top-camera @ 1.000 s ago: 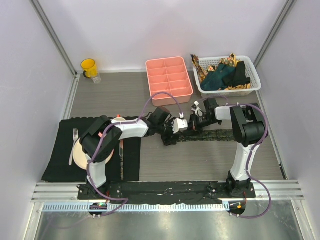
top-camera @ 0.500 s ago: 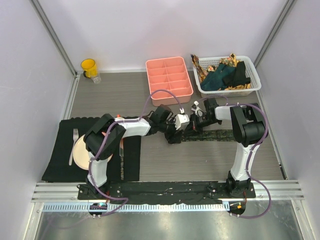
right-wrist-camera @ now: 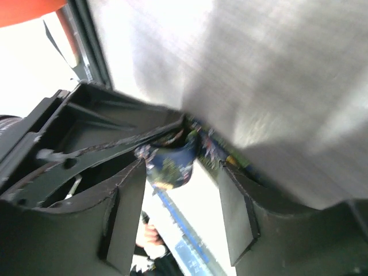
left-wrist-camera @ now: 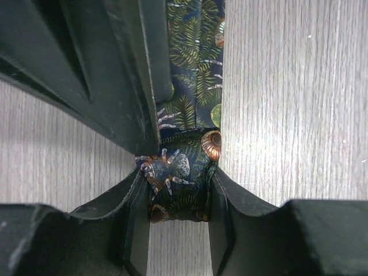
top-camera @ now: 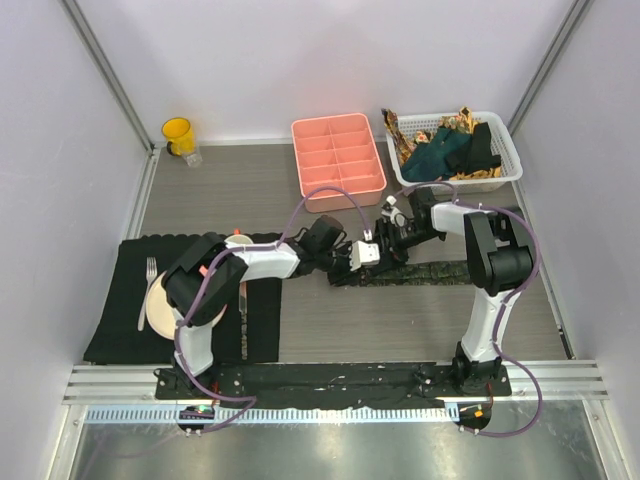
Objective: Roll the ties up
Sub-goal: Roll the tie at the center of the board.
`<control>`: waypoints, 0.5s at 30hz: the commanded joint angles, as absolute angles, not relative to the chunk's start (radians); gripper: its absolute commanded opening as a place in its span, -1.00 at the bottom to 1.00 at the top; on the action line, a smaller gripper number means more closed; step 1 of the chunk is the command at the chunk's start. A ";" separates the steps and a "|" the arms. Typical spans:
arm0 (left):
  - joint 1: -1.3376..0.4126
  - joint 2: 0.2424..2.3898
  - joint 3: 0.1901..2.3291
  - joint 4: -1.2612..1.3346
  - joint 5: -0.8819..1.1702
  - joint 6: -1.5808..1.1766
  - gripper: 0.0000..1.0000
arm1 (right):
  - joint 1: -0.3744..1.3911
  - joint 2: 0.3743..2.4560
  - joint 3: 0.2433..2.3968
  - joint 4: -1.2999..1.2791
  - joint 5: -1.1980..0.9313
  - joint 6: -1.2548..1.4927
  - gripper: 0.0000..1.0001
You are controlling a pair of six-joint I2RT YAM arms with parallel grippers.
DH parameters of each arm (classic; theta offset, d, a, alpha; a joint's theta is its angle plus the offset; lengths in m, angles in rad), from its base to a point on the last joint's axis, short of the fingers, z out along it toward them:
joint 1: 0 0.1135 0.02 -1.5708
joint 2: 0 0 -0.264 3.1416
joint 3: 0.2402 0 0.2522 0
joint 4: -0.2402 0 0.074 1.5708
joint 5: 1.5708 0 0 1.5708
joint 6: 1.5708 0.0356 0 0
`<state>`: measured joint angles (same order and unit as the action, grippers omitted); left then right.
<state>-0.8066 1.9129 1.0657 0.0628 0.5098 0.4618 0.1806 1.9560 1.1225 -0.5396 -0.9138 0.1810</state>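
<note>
Checking the top camera first, it only gave me the big picture: the dark tie (top-camera: 430, 270) was stretched flat across the table (top-camera: 400, 330) beyond the right arm's base, with both arms' ends bunched over its left end, way too small to tell what they were doing. The other ties (top-camera: 445, 152) sat heaped in the white basket (top-camera: 510, 165) at the far right, well apart from it.

Left wrist cam was the one that actually showed the grip. The left pincer (left-wrist-camera: 178, 201) had a finger pressed against each side of the rolled-up end, so it was holding that little roll, with the unrolled strip running away from it along the wood.

Right wrist cam was blurry, but the right pincer (right-wrist-camera: 181, 172) was clearly spread wide, the roll sitting between its fingers close to one of them, a gap on the other side, so not clamped.
</note>
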 commanded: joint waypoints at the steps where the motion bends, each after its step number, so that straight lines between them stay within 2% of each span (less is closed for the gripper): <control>1: -0.838 1.934 1.014 -0.103 0.408 0.574 -0.52 | 0.190 1.893 1.138 -0.641 -1.002 0.181 0.21; 5: -0.841 1.953 1.035 -0.124 0.396 0.581 -0.48 | 0.229 1.910 1.126 -0.620 -1.005 0.183 0.20; 9: -0.844 1.967 1.051 -0.132 0.385 0.588 -0.47 | 0.239 1.953 1.131 -0.583 -0.991 0.193 0.07; 12: -0.845 1.977 1.068 -0.146 0.376 0.586 -0.42 | 0.241 1.980 1.131 -0.571 -0.970 0.183 -0.25; 13: -0.844 1.976 1.069 -0.146 0.371 0.583 -0.36 | 0.239 1.999 1.129 -0.572 -0.960 0.160 -0.53; 15: -0.842 1.974 1.077 -0.152 0.359 0.572 -0.25 | 0.227 2.014 1.121 -0.591 -0.927 0.138 -0.83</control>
<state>-0.8387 1.9091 1.0920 0.0040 0.4484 0.5571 0.2405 1.9724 1.1221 -0.5919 -0.9756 0.1806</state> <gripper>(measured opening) 0.399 0.209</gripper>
